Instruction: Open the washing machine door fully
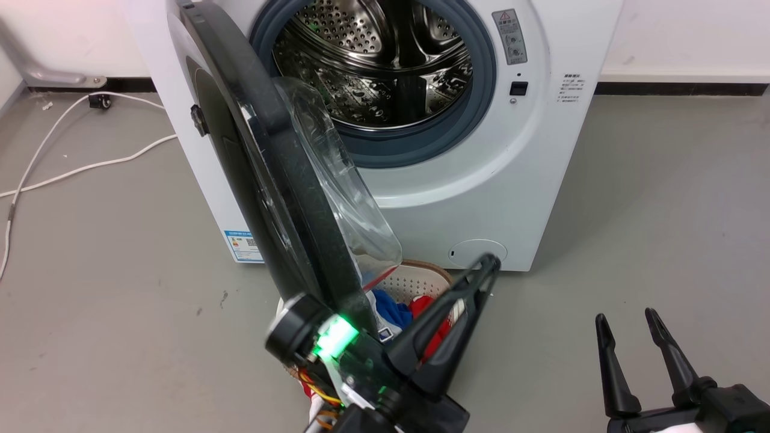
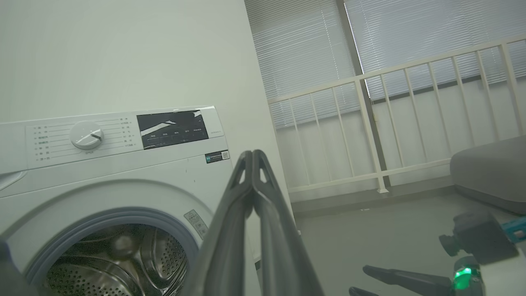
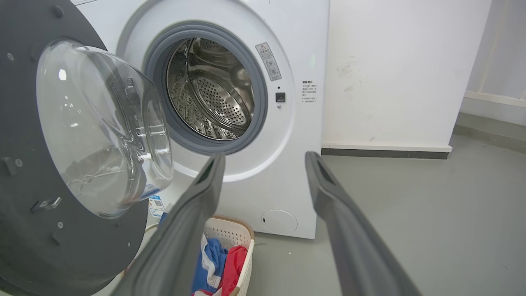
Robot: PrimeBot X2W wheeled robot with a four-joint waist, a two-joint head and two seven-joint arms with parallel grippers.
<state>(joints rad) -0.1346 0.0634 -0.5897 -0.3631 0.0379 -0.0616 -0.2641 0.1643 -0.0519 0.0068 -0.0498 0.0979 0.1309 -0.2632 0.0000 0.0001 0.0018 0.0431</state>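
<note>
The white washing machine (image 1: 493, 180) stands against the wall with its steel drum (image 1: 379, 60) exposed. Its round black door (image 1: 283, 198) with the clear glass bowl (image 1: 343, 180) stands swung out to the left, roughly square to the front, edge-on in the head view. From the right wrist view I see the door's inner face (image 3: 49, 205) and bowl (image 3: 102, 127). My left gripper (image 1: 490, 263) is shut with nothing between its fingers, just right of the door's lower edge, tips near the round flap (image 1: 478, 252). My right gripper (image 1: 628, 322) hangs open at the lower right, away from the machine.
A white laundry basket (image 1: 421, 279) with blue and red clothes sits on the floor below the door, also in the right wrist view (image 3: 234, 234). White cables (image 1: 72, 168) lie on the grey floor at left. A railing (image 2: 390, 123) shows in the left wrist view.
</note>
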